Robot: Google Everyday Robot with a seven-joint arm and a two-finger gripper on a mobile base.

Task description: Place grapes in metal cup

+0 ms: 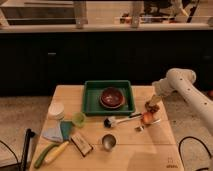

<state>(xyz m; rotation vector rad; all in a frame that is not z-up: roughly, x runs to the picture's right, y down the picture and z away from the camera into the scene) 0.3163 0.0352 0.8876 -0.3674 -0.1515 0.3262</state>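
Dim warm light, pale counter (125,150) the brightest part, upper half of the frame mostly dark, soft blur everywhere, gripper (151,105) at middle right smeared, shadows faint.

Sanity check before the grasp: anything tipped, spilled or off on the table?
Nothing stands out. The metal cup stands upright at the front, the bowl sits in the green tray, and the gripper hangs at the grapes beside the round fruit on the right.
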